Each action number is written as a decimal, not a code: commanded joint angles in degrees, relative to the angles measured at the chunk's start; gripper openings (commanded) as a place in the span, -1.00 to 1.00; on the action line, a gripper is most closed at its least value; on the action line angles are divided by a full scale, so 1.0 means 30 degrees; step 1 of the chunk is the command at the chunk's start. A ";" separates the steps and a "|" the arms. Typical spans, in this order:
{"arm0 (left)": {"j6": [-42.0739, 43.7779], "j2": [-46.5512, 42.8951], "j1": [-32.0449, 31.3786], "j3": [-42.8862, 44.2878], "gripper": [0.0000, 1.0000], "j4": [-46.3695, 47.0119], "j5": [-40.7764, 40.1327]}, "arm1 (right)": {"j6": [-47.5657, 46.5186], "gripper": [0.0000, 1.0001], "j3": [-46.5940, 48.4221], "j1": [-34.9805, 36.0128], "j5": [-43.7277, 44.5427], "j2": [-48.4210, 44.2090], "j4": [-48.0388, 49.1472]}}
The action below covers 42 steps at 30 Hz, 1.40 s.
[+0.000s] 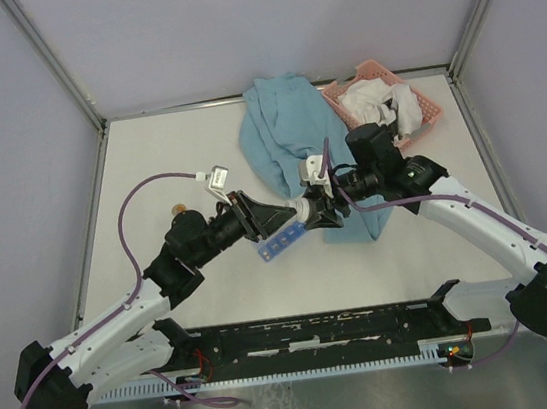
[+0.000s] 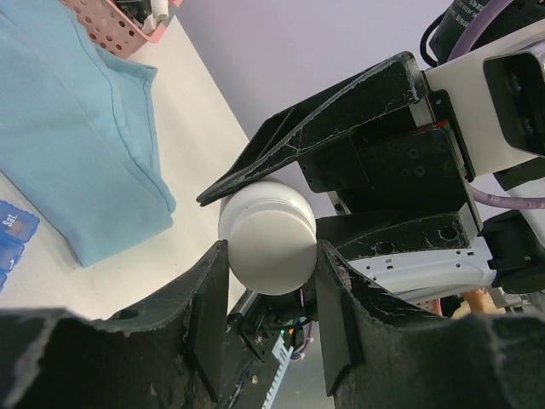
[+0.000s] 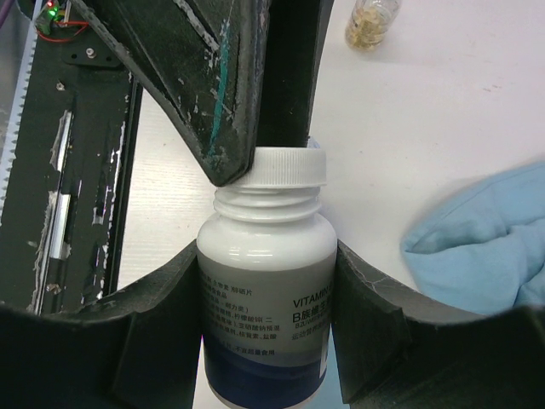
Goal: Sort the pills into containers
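I am unscrewing the cap (image 3: 289,166), left pincer (image 2: 271,285) pinching it, right pincer (image 3: 268,328) clamping the bottle (image 3: 268,273), organiser (image 1: 281,242) lying just below both on the bench (image 1: 167,158); next, I judge, the cap needs lifting clear.

Robot lab: aluminium-framed enclosure (image 1: 56,67)
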 commanded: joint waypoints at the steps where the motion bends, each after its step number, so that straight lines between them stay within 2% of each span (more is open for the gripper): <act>1: 0.0415 0.0038 -0.0091 0.0754 -0.42 0.0109 0.0167 | -0.0476 -0.76 0.1300 0.0486 0.0864 0.0200 -0.0119; 7: 0.0538 0.0042 -0.0099 0.0880 -0.43 -0.0316 -0.0133 | -0.0743 -0.76 0.1284 0.1084 0.1850 0.0239 -0.0142; 12: 0.0605 0.0285 -0.0272 0.1006 -0.45 -0.0450 -0.0117 | 0.0670 -0.79 0.1254 0.1191 0.3163 0.0255 0.0814; 18: 0.1100 0.0352 -0.0563 0.1273 -0.47 -0.1337 -0.0523 | 0.1381 -0.79 0.1281 0.1195 0.3410 0.0403 0.1104; 28: 0.3292 0.0409 -0.0568 0.1714 -0.47 -0.3340 0.1116 | 0.1938 -0.79 0.1419 0.0453 -0.1177 0.0444 0.0831; 31: 0.5101 0.0465 -0.0516 0.1877 -0.47 -0.3843 0.2571 | 0.3004 -0.79 0.1442 -0.0462 -0.3642 0.0579 0.1079; 36: 0.9472 0.0786 0.0004 0.3078 -0.47 -0.7266 0.4612 | 0.4067 -0.79 0.1349 -0.0773 -0.5966 0.0639 0.1695; 42: 1.1168 0.0451 0.0712 0.3427 -0.44 -0.7576 0.5666 | 0.5759 -0.79 0.1132 -0.0843 -0.7172 0.0882 0.2881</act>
